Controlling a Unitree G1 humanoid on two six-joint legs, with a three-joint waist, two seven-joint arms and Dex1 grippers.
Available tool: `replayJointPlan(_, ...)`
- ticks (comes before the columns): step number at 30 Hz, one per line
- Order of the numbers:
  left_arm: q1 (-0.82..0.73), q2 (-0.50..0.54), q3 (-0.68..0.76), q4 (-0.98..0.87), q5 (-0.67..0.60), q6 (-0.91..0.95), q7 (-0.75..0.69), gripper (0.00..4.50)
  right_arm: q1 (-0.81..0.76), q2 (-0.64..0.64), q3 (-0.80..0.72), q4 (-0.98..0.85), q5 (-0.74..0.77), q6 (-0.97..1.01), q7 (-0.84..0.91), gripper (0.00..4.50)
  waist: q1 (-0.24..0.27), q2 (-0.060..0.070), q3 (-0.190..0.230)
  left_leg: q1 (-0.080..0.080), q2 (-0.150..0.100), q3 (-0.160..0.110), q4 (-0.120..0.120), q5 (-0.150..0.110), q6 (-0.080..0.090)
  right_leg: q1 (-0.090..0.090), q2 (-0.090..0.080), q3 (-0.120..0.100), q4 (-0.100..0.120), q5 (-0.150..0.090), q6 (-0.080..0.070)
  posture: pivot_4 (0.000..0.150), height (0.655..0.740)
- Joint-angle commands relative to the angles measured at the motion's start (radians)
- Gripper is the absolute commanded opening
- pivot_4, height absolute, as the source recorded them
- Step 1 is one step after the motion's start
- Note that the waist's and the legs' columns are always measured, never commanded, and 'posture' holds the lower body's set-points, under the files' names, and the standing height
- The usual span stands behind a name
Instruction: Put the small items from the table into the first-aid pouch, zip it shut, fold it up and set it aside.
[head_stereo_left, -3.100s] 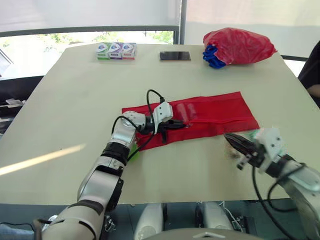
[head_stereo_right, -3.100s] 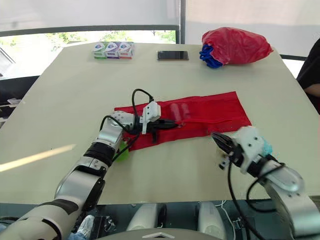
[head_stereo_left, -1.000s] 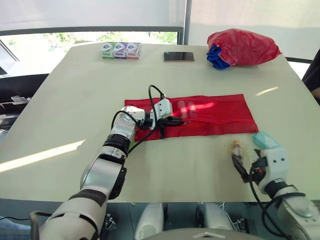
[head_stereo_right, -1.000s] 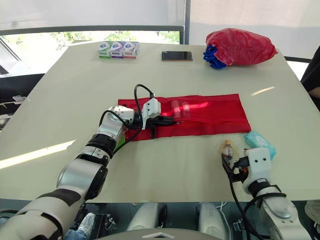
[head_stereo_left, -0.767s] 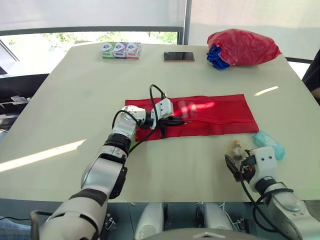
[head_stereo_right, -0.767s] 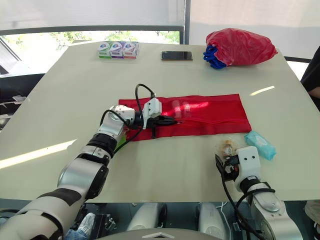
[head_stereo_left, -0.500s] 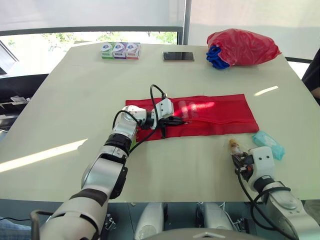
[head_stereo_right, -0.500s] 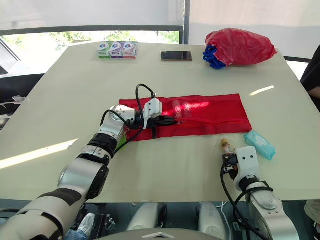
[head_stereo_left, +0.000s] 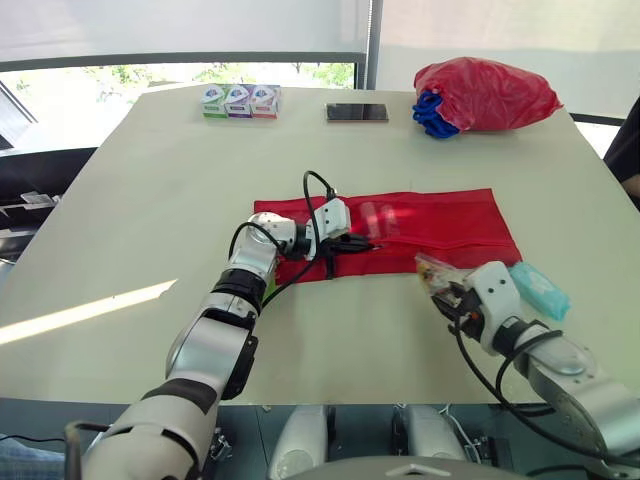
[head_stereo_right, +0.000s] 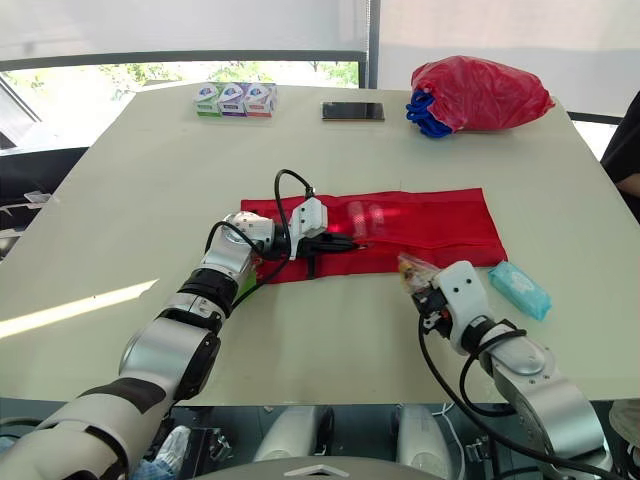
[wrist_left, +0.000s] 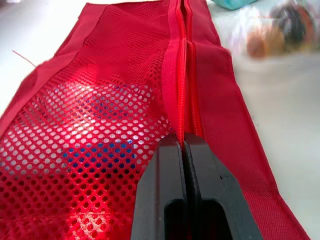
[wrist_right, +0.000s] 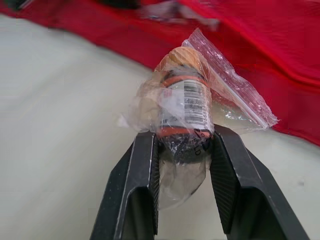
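1. Right wrist view: my right gripper (wrist_right: 182, 137) clamps a small cylindrical bottle (wrist_right: 184, 102) with a barcode label. The bottle is wrapped in a crinkled clear bag (wrist_right: 235, 95).
2. Just ahead lies the red pouch (wrist_right: 280, 45).
3. Left wrist view: my left gripper (wrist_left: 182, 145) has its fingers pressed together, tips at the pouch's zipper line (wrist_left: 181, 75), with open-weave mesh (wrist_left: 100, 125) beside it.
4. The left eye view gives the layout: a soft teal packet (head_stereo_left: 540, 290) lies on the table (head_stereo_left: 130, 200) just outside the right gripper.

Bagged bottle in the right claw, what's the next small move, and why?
Probably carry it over the red pouch to the zipper. The right claw is clamped on the bagged bottle beside the pouch's near edge, while the left claw pinches the pouch at the zipper line, seemingly holding it ready.
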Motion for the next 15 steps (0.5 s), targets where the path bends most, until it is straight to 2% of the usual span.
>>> replayJointPlan(1, 0.016, -0.012, 0.005, -0.072, -0.022, 0.016, -0.014, 0.0, -0.059, 0.035, 0.014, 0.04, -0.027, 0.009, -0.045, 0.88, 0.001, 0.0, 0.0, 0.0, 0.0, 0.0, 0.0, 0.0, 0.0, 0.0, 0.0, 0.0, 0.0, 0.0, 0.0, 0.15, 0.74)
replayJointPlan(7, 0.058, -0.015, -0.004, -0.142, -0.029, 0.049, -0.022, 0.0, -0.13, 0.15, -0.004, 0.13, -0.072, -0.027, -0.146, 0.88, 0.0, 0.0, 0.0, 0.0, 0.0, 0.0, 0.0, 0.0, 0.0, 0.0, 0.0, 0.0, 0.0, 0.0, 0.0, 0.15, 0.74)
replayJointPlan(10, 0.074, -0.016, -0.012, -0.166, -0.027, 0.061, -0.03, 0.0, -0.124, 0.221, -0.032, 0.14, -0.08, -0.059, -0.195, 0.88, 0.0, 0.0, 0.0, 0.0, 0.0, 0.0, 0.0, 0.0, -0.001, -0.001, 0.0, 0.0, 0.0, 0.0, 0.0, 0.15, 0.74)
replayJointPlan(15, 0.087, -0.021, -0.019, -0.179, -0.022, 0.064, -0.035, 0.0, -0.101, 0.259, 0.006, 0.143, -0.117, -0.094, -0.227, 0.88, 0.0, 0.0, 0.0, 0.0, 0.0, 0.0, 0.0, 0.001, -0.002, -0.001, 0.0, 0.0, 0.001, 0.0, 0.0, 0.15, 0.74)
